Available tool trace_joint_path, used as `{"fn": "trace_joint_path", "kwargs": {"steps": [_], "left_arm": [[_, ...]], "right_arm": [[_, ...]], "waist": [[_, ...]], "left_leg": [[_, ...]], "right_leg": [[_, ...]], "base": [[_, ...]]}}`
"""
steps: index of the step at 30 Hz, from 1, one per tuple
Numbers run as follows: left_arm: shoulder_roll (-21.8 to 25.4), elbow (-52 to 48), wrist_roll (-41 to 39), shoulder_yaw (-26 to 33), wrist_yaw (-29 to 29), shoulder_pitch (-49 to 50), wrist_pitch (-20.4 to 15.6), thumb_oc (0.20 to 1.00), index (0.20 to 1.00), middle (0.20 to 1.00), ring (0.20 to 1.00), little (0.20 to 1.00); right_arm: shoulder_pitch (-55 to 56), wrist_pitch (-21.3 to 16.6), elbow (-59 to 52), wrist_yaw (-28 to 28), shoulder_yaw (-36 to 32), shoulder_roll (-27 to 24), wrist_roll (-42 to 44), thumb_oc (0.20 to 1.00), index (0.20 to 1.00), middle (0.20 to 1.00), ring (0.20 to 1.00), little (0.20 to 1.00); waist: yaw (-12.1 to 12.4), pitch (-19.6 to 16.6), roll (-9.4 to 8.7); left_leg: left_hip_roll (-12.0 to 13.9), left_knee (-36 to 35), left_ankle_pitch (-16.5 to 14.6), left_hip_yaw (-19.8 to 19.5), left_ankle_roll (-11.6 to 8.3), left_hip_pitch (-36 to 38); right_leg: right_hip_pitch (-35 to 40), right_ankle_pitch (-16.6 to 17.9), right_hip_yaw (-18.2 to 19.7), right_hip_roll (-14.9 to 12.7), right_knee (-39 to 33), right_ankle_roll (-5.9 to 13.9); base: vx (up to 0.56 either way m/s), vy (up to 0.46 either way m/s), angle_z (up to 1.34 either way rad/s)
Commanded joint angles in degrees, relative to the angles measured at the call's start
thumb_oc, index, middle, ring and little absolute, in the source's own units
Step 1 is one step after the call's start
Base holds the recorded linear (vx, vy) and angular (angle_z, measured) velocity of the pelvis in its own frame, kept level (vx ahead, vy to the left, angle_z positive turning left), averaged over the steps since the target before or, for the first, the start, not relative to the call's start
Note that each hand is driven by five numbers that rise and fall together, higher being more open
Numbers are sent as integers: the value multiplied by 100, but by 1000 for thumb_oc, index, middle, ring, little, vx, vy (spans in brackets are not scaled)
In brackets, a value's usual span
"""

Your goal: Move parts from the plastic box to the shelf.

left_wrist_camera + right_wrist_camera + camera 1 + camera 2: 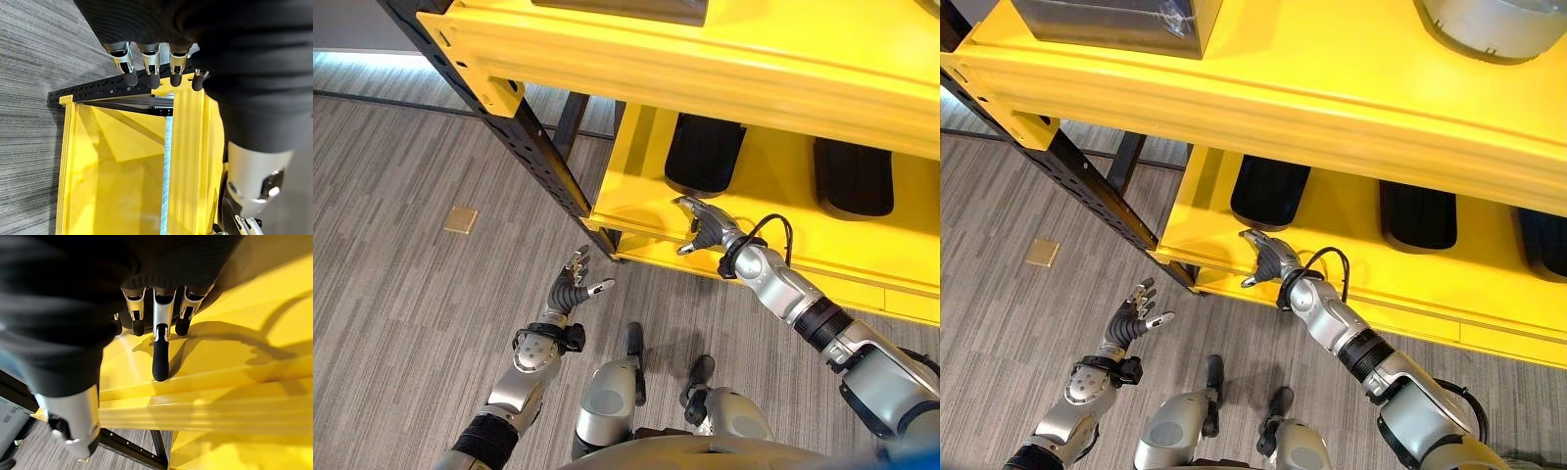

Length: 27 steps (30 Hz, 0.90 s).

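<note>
While the right robot hand [703, 226] reaches over the near edge of the lower yellow shelf [773, 181], its fingers [160, 355] lie mostly straight, one extended further than the rest, and hold nothing. Just beyond it, on that shelf, rests a black part [703, 154]; a second black part [853, 177] lies well to the right, and the right eye view shows the edge of a third [1542, 240] further right. The left robot hand [570, 290] hangs over the grey plank floor [401, 323], near and left of the black perforated upright [533, 147], fingers spread and relaxed, empty. On the upper shelf [1332, 69] stand a grey box [1121, 22] at left and a round grey container [1494, 24] at right. A small tan square [461, 219] lies on the floor at left.
</note>
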Motion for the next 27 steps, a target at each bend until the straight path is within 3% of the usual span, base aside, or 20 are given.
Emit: {"fn": "trace_joint_path", "kwargs": {"steps": [1, 12, 27], "left_arm": [[43, -272, 122, -220, 20, -30, -216, 1000, 1000, 1000, 1000, 1000], [71, -251, 104, -306, -47, -30, -207, 1000, 1000, 1000, 1000, 1000], [47, -195, 71, -362, 1, -55, -268, 1000, 1000, 1000, 1000, 1000]], "right_arm": [[-145, 122, 502, -112, 76, 70, 241, 1000, 1000, 1000, 1000, 1000], [-388, 173, 1171, -510, -119, 132, 470, 1000, 1000, 1000, 1000, 1000], [-294, 321, 1369, -715, -190, 131, 377, 1000, 1000, 1000, 1000, 1000]], "waist": [[233, -112, 80], [309, -137, 156], [236, -133, 163]], "left_leg": [[630, 180, 202, 241, -500, 92], [604, 211, 194, 197, -500, 113], [623, 218, 190, 254, -487, 139]], "right_leg": [[-332, 435, 14, -638, 456, 674], [-290, 413, -51, -675, 515, 660], [-314, 421, -9, -684, 543, 659]], "base": [[0, 0, 0], [3, 1, 0], [0, 0, 0]]}}
